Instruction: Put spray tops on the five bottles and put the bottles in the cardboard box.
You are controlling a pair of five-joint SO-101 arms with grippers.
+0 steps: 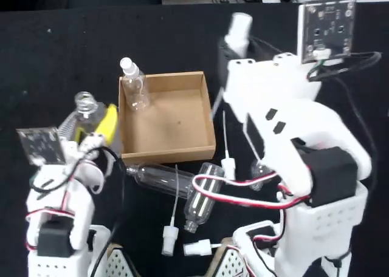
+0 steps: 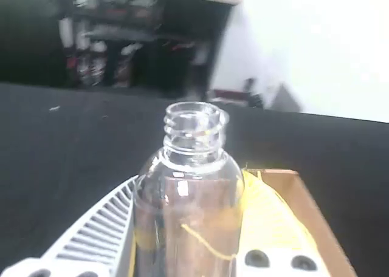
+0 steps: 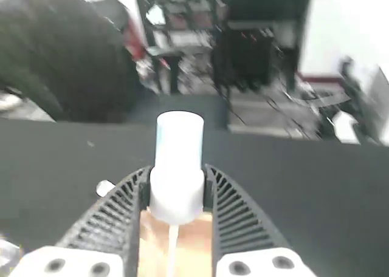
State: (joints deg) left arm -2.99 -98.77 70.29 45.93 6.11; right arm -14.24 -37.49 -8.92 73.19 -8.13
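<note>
Five bottles and five spray tops can be counted. The left tool (image 2: 185, 228) is clamped on one open bottle (image 2: 191, 167), upright between its white ribbed finger and its yellow finger, the threaded neck bare. Just beside this tool, on the yellow finger's side, sits the one cardboard box (image 1: 169, 150). A single capped bottle (image 1: 134, 85) stands inside it, in the corner nearest the left tool. The right tool (image 3: 177, 207) is raised over the table (image 1: 55, 52), beyond the box corner farthest from the left tool. It grips one held spray top (image 3: 177, 161) between its two black ribbed fingers, nozzle end up. Well below the right tool, on the box's near side, three uncapped bottles lie flat. The first lying bottle (image 1: 157, 178) is along the box wall, the second lying bottle (image 1: 202, 199) is touching it, and the third lying bottle (image 1: 260, 170) is partly hidden under the right arm. Three tops lie loose around them: the first loose top (image 1: 228, 163), the second loose top (image 1: 169, 233) and the third loose top (image 1: 197, 248).
</note>
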